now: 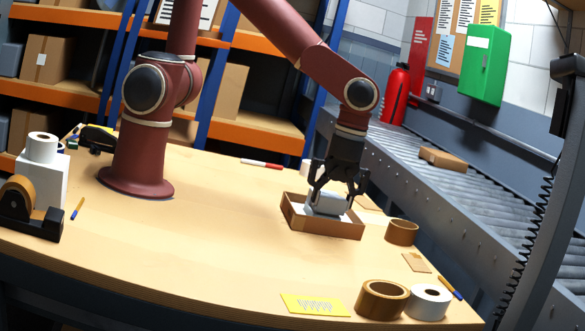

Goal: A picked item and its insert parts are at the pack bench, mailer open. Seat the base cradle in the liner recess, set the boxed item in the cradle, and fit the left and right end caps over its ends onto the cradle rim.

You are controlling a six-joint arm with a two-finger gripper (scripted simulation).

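My gripper (pixel 333 199) reaches down into the open cardboard mailer (pixel 321 216) near the right side of the bench. Inside the mailer lies a pale liner with a grey cradle. A grey end cap (pixel 329 202) sits over the item there, between my fingers. The boxed item itself is mostly hidden under the grey parts. My gripper is closed on the end cap.
A brown tape roll (pixel 401 231) stands just right of the mailer. Two more rolls (pixel 404 300) and a yellow card (pixel 315 305) lie at the bench's front edge. A red marker (pixel 261 164) lies behind the mailer. The roller conveyor (pixel 459 180) runs along the right.
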